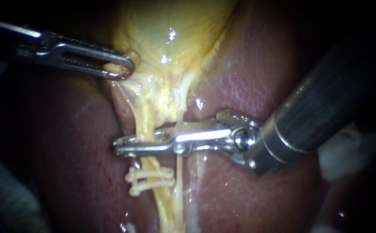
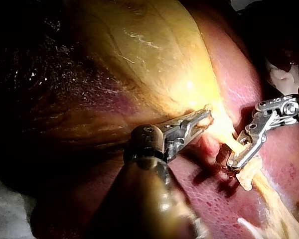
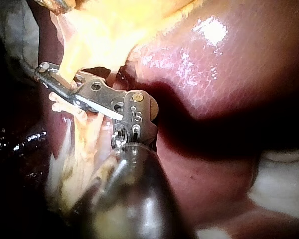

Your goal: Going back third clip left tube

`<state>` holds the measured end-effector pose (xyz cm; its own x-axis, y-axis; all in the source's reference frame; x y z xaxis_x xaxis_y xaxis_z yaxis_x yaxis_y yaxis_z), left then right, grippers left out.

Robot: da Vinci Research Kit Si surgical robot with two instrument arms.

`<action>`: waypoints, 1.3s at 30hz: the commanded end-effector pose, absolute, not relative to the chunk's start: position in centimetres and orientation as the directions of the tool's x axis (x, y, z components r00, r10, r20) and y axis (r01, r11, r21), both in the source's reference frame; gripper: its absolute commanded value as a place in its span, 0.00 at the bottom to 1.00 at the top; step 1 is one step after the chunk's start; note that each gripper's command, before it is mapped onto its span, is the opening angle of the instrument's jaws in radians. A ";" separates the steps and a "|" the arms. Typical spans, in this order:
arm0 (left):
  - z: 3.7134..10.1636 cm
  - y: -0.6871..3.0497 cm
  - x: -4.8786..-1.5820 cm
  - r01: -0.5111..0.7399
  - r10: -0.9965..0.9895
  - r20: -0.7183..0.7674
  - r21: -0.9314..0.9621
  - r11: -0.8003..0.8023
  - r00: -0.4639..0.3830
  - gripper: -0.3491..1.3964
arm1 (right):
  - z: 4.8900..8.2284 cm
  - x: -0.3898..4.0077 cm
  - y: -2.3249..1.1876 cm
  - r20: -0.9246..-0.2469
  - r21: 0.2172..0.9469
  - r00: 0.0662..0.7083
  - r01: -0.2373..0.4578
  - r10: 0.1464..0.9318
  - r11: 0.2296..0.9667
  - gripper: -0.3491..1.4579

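Left tube is the one to watch: a thick yellow strand running down the middle of the endoscope view from the gallbladder's neck. Starting at the far left, the left instrument comes in from the upper corner, and its slotted jaws are closed on a nub of yellow tissue at the edge of the gallbladder, pinching it from both sides. Moving across, the left tube drops away below that grip, and low on it sit two pale clips, one just under the other, both lying crosswise. Just above them the right instrument lies across the tube. Its jaws are drawn nearly together with the tube caught between them, and the tips poke out past the tube's left side. Whether a clip sits inside those jaws, I can't tell. Just beside it hangs the thin right tube, passing behind the jaws. Beyond lies glossy pink liver, then the dark shaft, and a white wad at the right edge.
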<state>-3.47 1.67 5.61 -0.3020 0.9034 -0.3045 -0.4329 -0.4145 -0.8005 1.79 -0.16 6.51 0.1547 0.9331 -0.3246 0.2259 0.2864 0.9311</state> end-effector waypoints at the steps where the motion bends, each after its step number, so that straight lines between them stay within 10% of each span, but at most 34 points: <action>1: 5.61 1.67 -3.47 -0.433 0.903 -0.304 -0.801 -0.415 -0.302 0.00 | 6.53 1.79 -0.17 -0.325 0.930 0.157 0.229 0.932 0.286 0.00; 8: 5.61 1.67 -3.47 -0.433 0.903 -0.305 -0.801 -0.415 -0.302 0.00 | 6.72 1.94 -0.23 -0.333 0.932 0.135 0.194 0.933 0.305 0.43; 22: 5.61 1.66 -3.45 -0.432 0.903 -0.305 -0.801 -0.415 -0.303 0.00 | 6.85 1.70 -0.18 -0.501 0.864 0.212 0.058 0.839 0.501 0.46; 32: 5.61 1.66 -3.44 -0.431 0.903 -0.305 -0.801 -0.415 -0.303 0.00 | 6.11 1.05 -0.15 -0.779 0.577 0.330 0.045 0.533 0.816 0.47; 39: 5.63 1.68 -3.44 -0.431 0.903 -0.305 -0.801 -0.416 -0.303 0.00 | 5.74 0.50 -0.09 -0.846 0.434 0.365 0.047 0.389 0.900 0.47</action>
<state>-3.44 1.68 5.62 -0.3033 0.9027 -0.3051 -0.4314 -0.4156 -0.8008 0.45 -0.07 5.72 0.3652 0.3777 -0.8509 0.0490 0.9049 0.4228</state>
